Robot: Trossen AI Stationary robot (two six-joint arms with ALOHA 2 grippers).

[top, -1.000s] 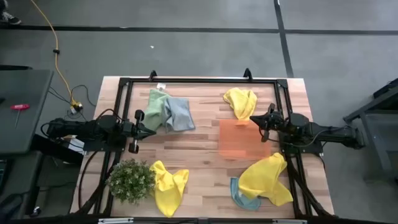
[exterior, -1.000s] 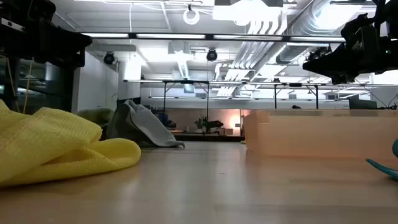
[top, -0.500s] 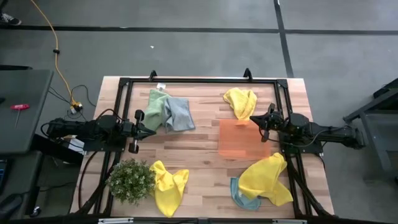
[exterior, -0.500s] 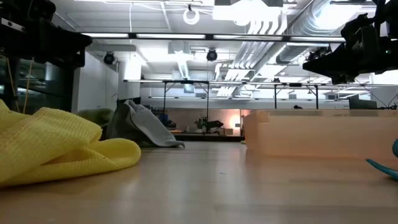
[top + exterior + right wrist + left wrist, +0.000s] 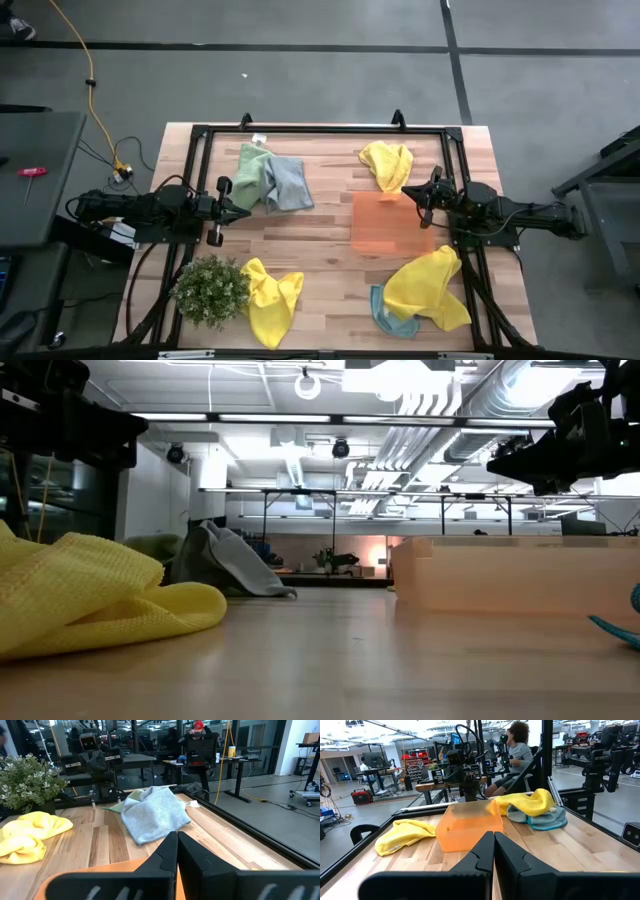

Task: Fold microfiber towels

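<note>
Nothing has changed over the last second: both arms sit as before and no towel has moved, so folding has not begun.

The left gripper (image 5: 243, 209) hangs above the table (image 5: 320, 245), fingers pressed shut on nothing. The pale green towel (image 5: 251, 172) and grey-blue towel (image 5: 287, 183) lie crumpled just ahead of it, a yellow towel (image 5: 270, 299) off to its side by the potted plant (image 5: 211, 289).

The right gripper (image 5: 408, 194) is also closed and empty. It hovers at the edge of the orange box (image 5: 391, 224), another yellow towel (image 5: 388, 164) just beside it and a third (image 5: 430, 288) off to its other side.

The teal towel (image 5: 391, 320) is mostly buried under that third yellow one. In the low view, both grippers can be made out.
</note>
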